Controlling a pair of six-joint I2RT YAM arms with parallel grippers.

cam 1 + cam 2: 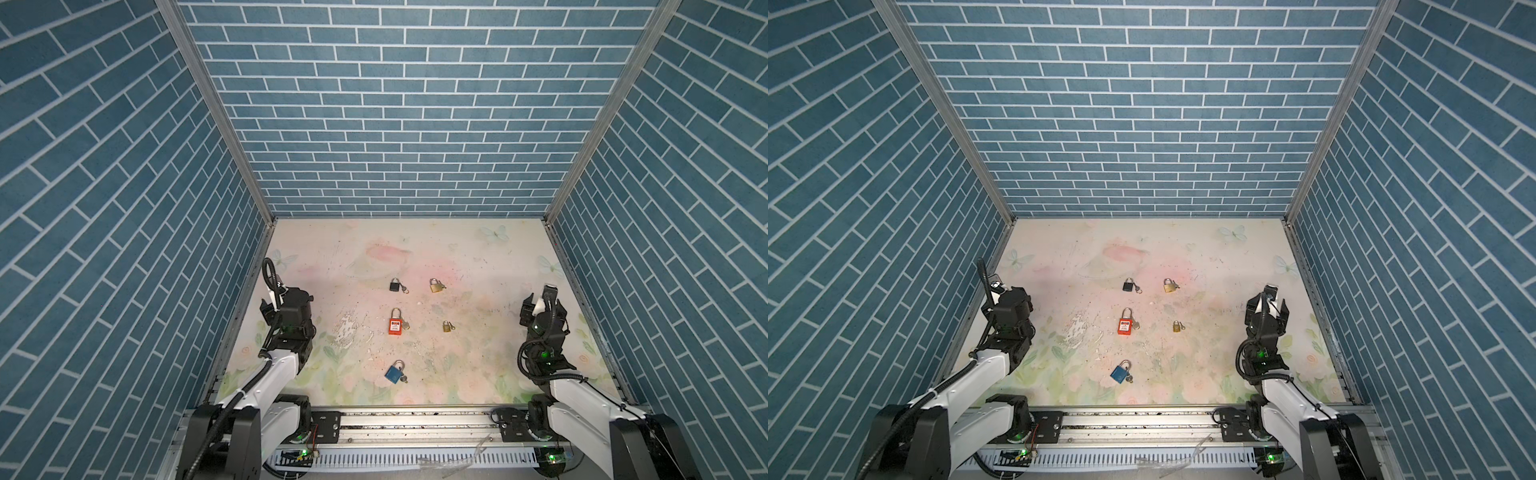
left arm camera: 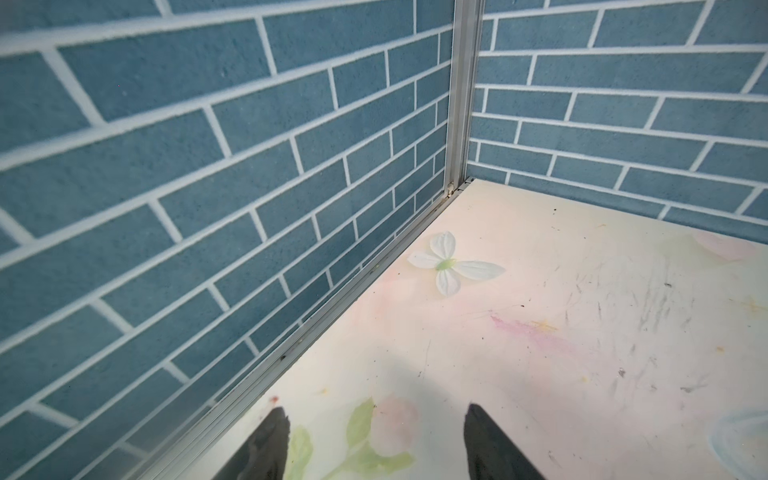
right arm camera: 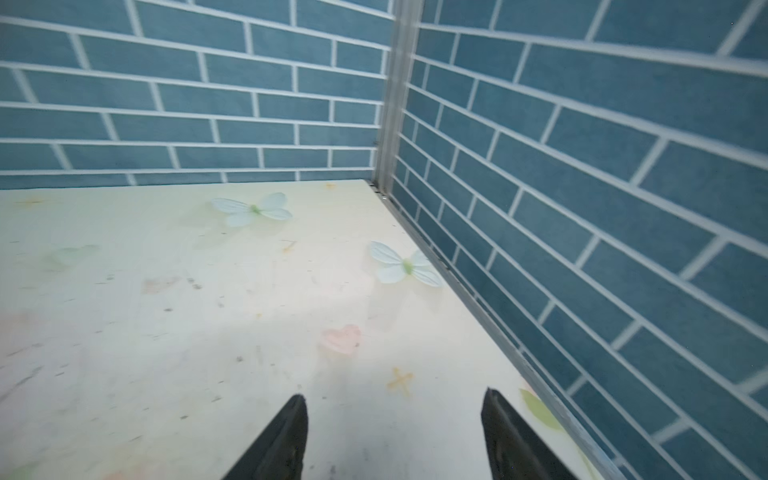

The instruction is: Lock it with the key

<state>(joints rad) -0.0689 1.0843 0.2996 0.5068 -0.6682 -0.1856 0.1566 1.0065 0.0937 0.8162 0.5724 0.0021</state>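
Note:
Several padlocks lie on the floral table (image 1: 478, 365), each with a small key at its side: a black one (image 1: 395, 286), a large brass one (image 1: 435, 286), a red one (image 1: 395, 325) with its key (image 1: 406, 324), a small brass one (image 1: 446, 327) and a blue one (image 1: 393, 372) with its key (image 1: 404, 378). My left gripper (image 2: 376, 415) is open and empty near the left wall, far from the locks. My right gripper (image 3: 395, 399) is open and empty near the right wall. No lock shows in either wrist view.
Blue brick-pattern walls (image 1: 399, 124) enclose the table on three sides, with metal rails along their feet. The left arm (image 1: 291, 316) and right arm (image 1: 542, 328) flank the locks. A metal rail (image 1: 415, 424) runs along the front edge.

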